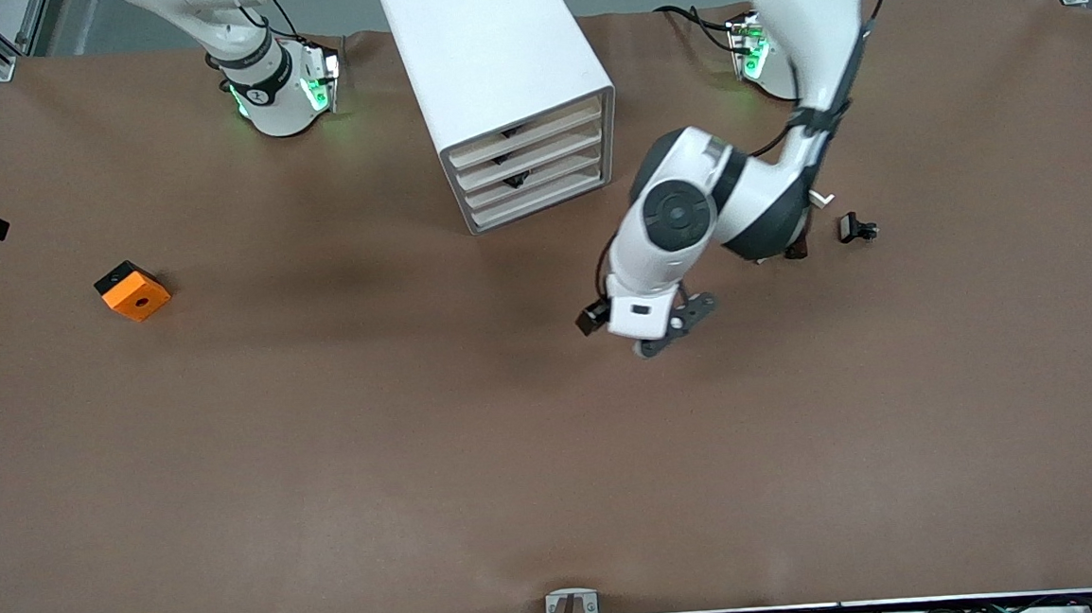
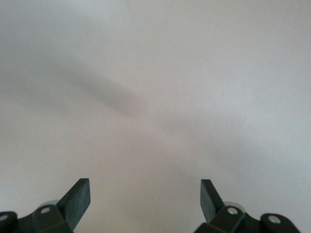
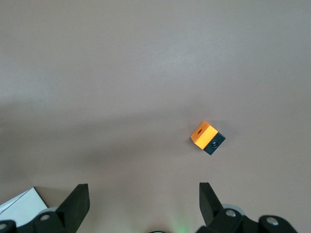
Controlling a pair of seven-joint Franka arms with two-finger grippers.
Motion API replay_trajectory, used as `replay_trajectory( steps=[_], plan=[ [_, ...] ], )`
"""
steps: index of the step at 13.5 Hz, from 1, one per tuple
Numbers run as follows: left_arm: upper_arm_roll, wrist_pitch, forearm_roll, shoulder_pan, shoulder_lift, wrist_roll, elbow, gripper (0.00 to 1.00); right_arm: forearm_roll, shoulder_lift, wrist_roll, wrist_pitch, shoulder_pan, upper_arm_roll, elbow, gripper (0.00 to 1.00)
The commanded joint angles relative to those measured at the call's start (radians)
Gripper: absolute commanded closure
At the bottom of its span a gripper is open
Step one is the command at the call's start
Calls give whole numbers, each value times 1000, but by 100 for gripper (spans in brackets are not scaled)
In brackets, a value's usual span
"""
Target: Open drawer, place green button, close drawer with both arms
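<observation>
Brown tabletop holds the white cabinet (image 1: 504,82) at top centre, drawers (image 1: 540,203) shut, button nowhere discernible; the open-jawed left gripper (image 1: 671,329), mid-frame over bare table, should square up to a drawer front, while the right gripper (image 3: 144,194), likewise open, waits aloft.

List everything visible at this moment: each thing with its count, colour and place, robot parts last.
cabinet: one, white, four cream-fronted drawers, all closed, near the arms' bases at the middle of the table
orange cube: one, orange with a black side and a hole, toward the right arm's end of the table
small black piece: one, black, toward the left arm's end, beside the left arm's elbow
table: one, brown surface
button: not identifiable in any view
left gripper: black jaws open, empty, over bare table nearer the front camera than the cabinet
right gripper: black jaws open, empty, up above the table with the orange cube below; the front view shows just its tip at the left edge
</observation>
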Motion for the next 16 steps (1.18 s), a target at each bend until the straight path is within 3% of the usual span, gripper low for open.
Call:
replay_trajectory(
  steps=[1, 5, 10, 16],
  plan=[
    [0, -54, 71, 62, -116, -8, -26, 0, 17, -79, -3, 17, -5, -1, -61, 0],
    [-2, -145, 153, 178, -223, 34, -11, 0, 15, -80, -5, 24, 42, -37, -81, 0],
    [-6, -410, 160, 313, -236, 417, 153, 0, -3, -83, -11, 30, 67, -44, -83, 0],
    [-20, -496, 146, 424, -331, 622, 156, 0, -6, -85, -60, 43, 68, -54, -83, 0]
  ],
)
